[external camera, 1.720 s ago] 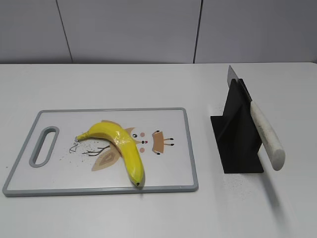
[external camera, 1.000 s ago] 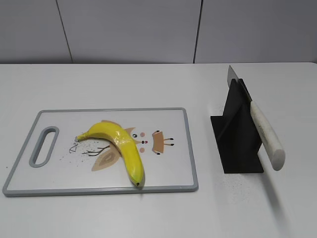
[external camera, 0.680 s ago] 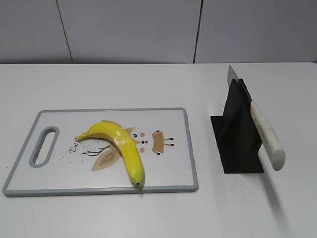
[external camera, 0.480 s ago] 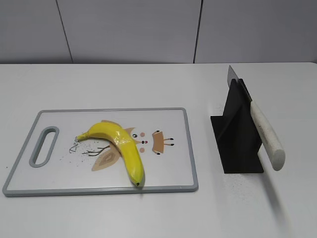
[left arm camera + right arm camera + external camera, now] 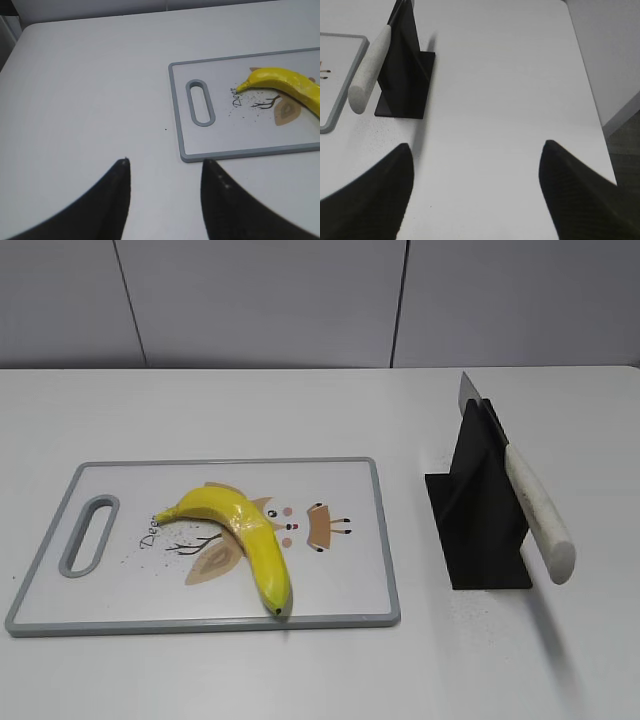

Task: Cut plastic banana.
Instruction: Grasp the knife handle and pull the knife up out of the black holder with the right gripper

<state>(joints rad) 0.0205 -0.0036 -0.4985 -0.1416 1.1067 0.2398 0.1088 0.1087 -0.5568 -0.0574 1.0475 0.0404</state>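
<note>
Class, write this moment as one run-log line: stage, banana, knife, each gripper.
stage: before pickup | banana: uncut on cutting board | knife: in black stand | left gripper: open, empty | right gripper: open, empty

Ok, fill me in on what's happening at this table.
Nothing is being handled yet. The banana lies whole on the cutting board, and the knife sits in its black stand to the right, handle pointing toward the camera. The left tool hangs open over bare table just off the board's handle end. The right tool is open too, over the table beside the stand, touching nothing.
</note>
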